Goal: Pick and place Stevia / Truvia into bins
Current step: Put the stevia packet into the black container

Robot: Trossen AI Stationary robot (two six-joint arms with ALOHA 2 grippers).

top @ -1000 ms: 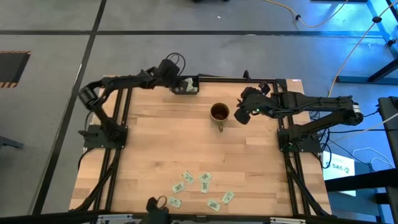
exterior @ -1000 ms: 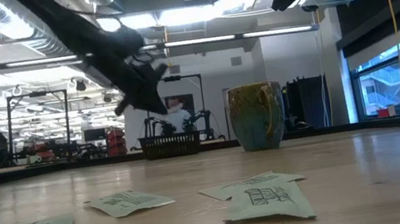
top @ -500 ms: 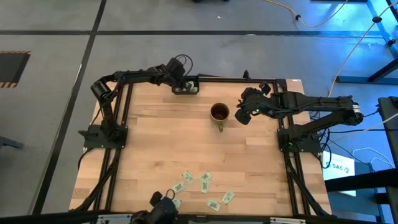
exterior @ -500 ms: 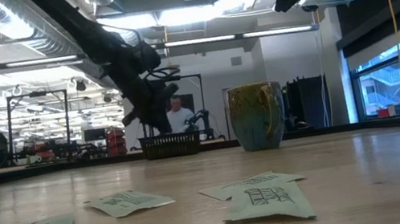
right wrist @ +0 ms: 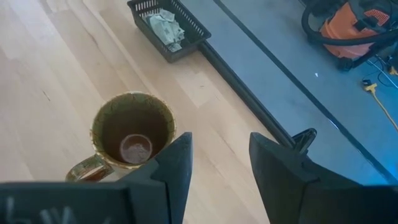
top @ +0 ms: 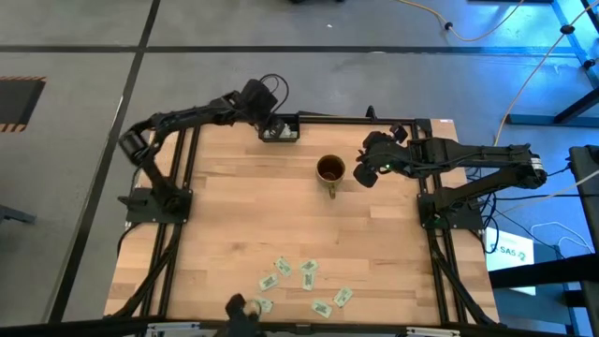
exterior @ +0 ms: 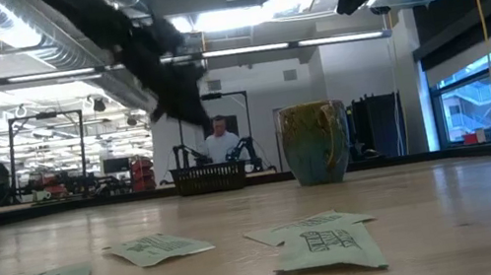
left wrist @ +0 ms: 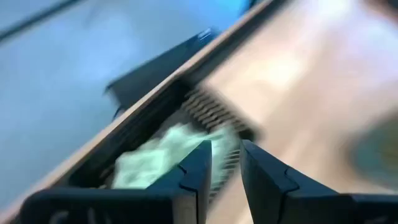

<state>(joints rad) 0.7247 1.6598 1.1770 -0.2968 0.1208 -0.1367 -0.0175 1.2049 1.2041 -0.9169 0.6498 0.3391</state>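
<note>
Nearest the front edge of the table (top: 234, 215), seven sachets (top: 308, 273) lie scattered flat, apart from one another. Farther back stands one mug (top: 329, 169), upright, with nothing held over it. The right gripper (top: 367, 175) hangs just beside the mug, its fingers partly open and empty. At the far edge sits one black tray (top: 280, 131) with crumpled sachets inside, too bunched to count. The left gripper (top: 269, 126) hovers over the tray, its fingers slightly parted, holding nothing.
</note>
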